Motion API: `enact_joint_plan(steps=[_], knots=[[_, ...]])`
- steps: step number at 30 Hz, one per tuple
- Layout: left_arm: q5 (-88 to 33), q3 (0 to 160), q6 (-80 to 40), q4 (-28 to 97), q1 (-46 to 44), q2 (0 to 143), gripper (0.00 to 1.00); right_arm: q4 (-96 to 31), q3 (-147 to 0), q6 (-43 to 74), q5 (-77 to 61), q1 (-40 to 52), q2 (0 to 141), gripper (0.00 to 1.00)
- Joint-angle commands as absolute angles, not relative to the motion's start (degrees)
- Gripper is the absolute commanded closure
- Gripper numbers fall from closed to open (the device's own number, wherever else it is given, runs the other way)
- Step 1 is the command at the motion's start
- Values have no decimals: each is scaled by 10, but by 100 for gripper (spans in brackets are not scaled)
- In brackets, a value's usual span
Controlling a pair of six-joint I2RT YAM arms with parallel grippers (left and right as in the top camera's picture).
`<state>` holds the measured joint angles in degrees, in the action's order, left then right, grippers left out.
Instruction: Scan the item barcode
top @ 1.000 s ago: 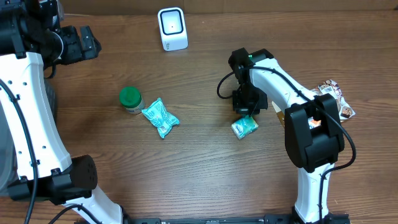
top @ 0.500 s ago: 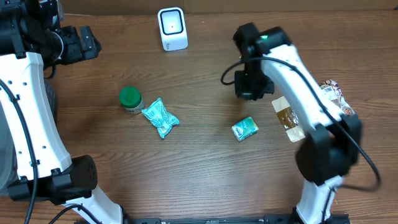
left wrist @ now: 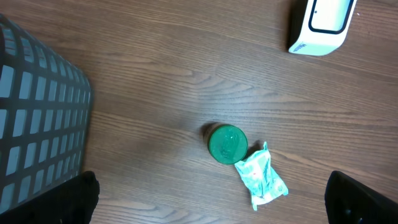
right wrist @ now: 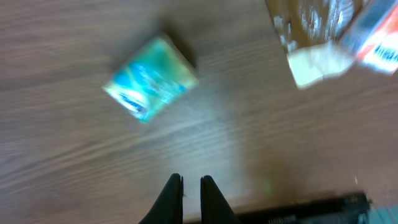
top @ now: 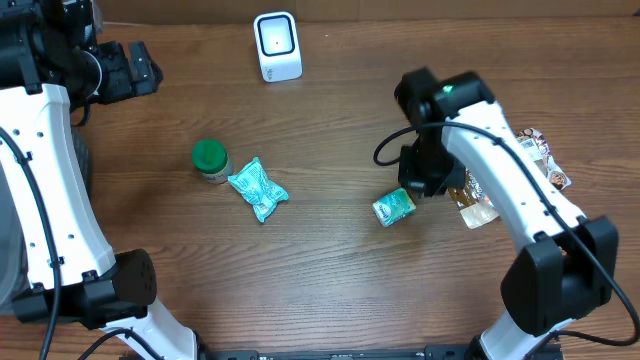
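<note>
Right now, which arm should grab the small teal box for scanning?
Right. The right gripper, shut and empty, hangs just beside the teal box; the left gripper sits open at the far corner.

Overhead looks straight down at the whole counter point(top: 320, 290). Left wrist cam's up high, also catching the scanner point(left wrist: 323, 25) and green jar point(left wrist: 227, 144); right wrist cam's low, over the teal box point(right wrist: 151, 78).

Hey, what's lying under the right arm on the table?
A brown-and-clear packet pokes out from under the arm, with a red-and-white wrapper beside it. The rest of the packet is covered by the arm.
</note>
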<state>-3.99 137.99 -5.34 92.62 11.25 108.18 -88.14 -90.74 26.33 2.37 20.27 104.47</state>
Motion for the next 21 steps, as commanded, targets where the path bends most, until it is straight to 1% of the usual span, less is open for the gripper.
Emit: enact_joint_plan(steps=[1,5,14,21], knots=[[-36,1381,-43,926,109,1080,0,-853,-839,288,22,201,1046,93],[-36,1381,-43,926,109,1080,0,-793,-776,287,-1,208,1046,95],[-36,1380,-43,926,109,1080,0,-674,-665,278,-5,249,1046,96],[-36,1381,-43,926,109,1080,0,-592,-646,191,-16,299,1046,96]])
